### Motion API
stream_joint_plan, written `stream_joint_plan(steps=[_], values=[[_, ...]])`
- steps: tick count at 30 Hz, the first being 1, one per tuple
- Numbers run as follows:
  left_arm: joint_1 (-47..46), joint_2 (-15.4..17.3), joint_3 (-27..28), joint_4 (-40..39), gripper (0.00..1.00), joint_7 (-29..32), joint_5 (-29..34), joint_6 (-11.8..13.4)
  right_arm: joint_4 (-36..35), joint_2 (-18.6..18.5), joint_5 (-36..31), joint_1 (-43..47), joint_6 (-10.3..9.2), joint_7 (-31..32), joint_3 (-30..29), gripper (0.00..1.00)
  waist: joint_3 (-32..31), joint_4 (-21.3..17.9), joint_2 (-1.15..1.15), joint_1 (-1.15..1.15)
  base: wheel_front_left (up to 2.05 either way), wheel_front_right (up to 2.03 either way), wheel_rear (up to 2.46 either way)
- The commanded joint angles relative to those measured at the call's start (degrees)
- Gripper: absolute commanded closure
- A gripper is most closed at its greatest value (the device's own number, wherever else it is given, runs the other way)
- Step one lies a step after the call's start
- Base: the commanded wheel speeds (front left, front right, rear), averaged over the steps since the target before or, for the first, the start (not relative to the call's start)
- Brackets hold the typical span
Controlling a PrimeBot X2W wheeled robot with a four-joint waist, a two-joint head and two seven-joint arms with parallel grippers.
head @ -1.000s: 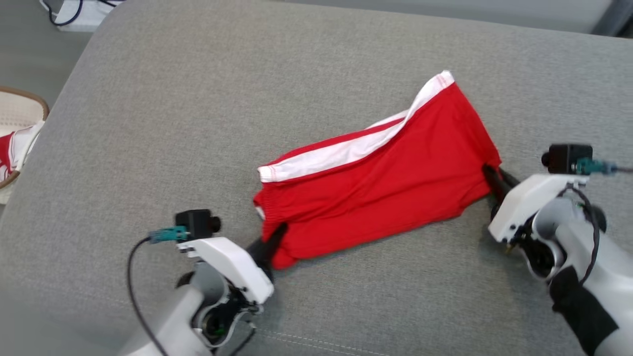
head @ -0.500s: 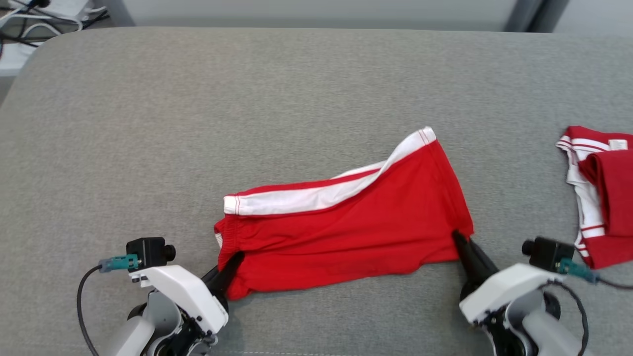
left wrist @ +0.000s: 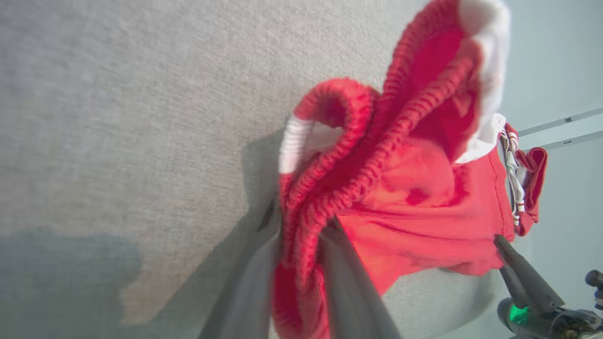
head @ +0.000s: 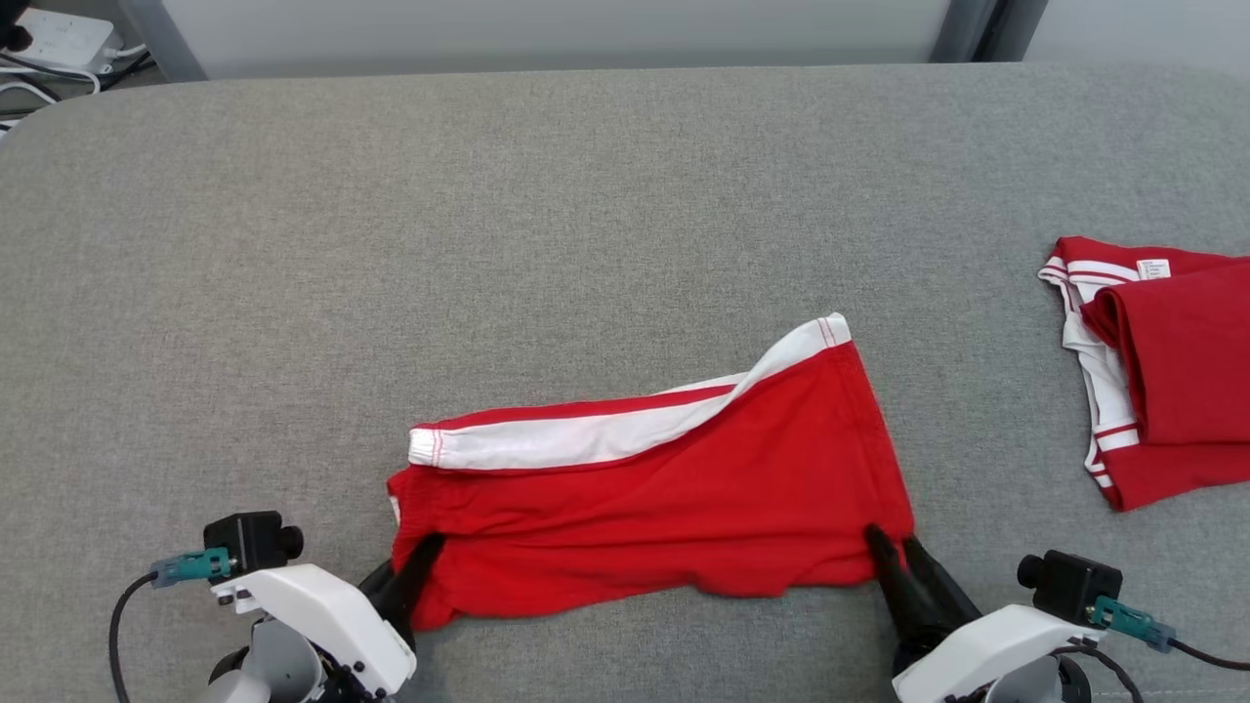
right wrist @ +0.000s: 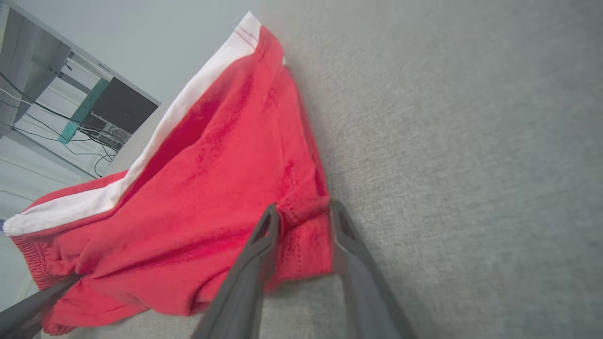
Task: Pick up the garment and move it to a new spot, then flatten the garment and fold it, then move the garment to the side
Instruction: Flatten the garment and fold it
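Head view: a grey cushion (head: 586, 195) spans the frame. Red shorts (head: 664, 517) with a white stripe lie doubled over by the cushion's near edge. A folded red-and-white garment (head: 1162, 371) at the cushion's right side is cut off by the frame. The left gripper (head: 420, 561) pinches the shorts' waistband corner, its fingertips buried in fabric. The right gripper (head: 887, 542) is opening at the hem corner.

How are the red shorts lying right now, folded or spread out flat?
Doubled over, not flat: red shorts stretch between left gripper on the bunched waistband and right gripper on the hem.
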Motion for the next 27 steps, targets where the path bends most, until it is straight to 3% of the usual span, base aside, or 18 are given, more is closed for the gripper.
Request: stream_joint_plan(steps=[1, 9, 10, 17, 27], values=[[-0.7, 2.5, 2.9, -1.2, 0.00, -1.3, 0.3, 0.9, -2.4, 0.0, -0.9, 1.2, -0.02, 0.2, -0.3, 0.00, -0.3, -0.1, 0.00, 0.00, 0.00, 0.00, 0.00], [1.5, 4.4, 5.5, -3.2, 0.00, -9.1, 4.4, 5.7, -9.2, -0.9, -8.1, 4.5, -0.02, -1.3, -8.8, 0.00, -2.8, -0.5, 0.00, 0.00, 0.00, 0.00, 0.00], [1.7, 4.9, 6.7, -4.5, 0.00, -12.5, 6.4, 8.0, -10.8, -1.3, -11.5, 4.9, -0.02, -1.8, -11.0, 0.00, -3.2, -0.4, 0.00, 0.00, 0.00, 0.00, 0.00], [1.6, 7.9, 7.0, -10.6, 0.00, -20.4, 18.3, 15.3, -15.6, -1.4, -25.3, 5.3, -0.02, -3.0, -16.5, 0.00, -4.4, 0.1, 0.00, 0.00, 0.00, 0.00, 0.00], [6.2, 8.6, 8.1, -17.1, 0.00, -21.7, 32.0, 17.6, -15.5, -1.3, -35.6, 7.3, -0.02, -3.7, -18.5, 0.00, -7.1, 1.2, 0.00, 0.00, 0.00, 0.00, 0.00]])
